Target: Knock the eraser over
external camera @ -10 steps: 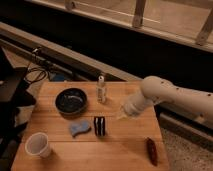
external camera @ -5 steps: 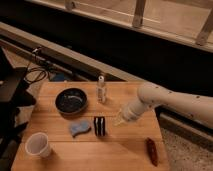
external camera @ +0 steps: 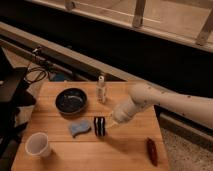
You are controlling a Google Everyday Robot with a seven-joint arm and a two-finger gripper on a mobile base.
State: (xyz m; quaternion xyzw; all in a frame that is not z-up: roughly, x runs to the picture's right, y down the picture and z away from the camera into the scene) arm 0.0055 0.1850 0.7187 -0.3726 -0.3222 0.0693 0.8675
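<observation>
The eraser (external camera: 99,126), a small upright block with black and white stripes, stands near the middle of the wooden table (external camera: 60,157). My gripper (external camera: 112,123) comes in from the right on a white arm (external camera: 165,102) and is above and just right of the eraser, not touching it. A light-blue curved flat piece (external camera: 79,128) lies just left of the eraser.
A clear bottle (external camera: 102,90) stands behind the eraser. A dark bowl (external camera: 71,100) sits at the back left. A white cup (external camera: 38,145) stands at the front left. A dark red elongated object (external camera: 151,151) lies at the front right. Cables (external camera: 35,70) hang off the left.
My arm has lowered and moved left, bringing the gripper from well right of the eraser to above and just right of it. The eraser still stands upright.
</observation>
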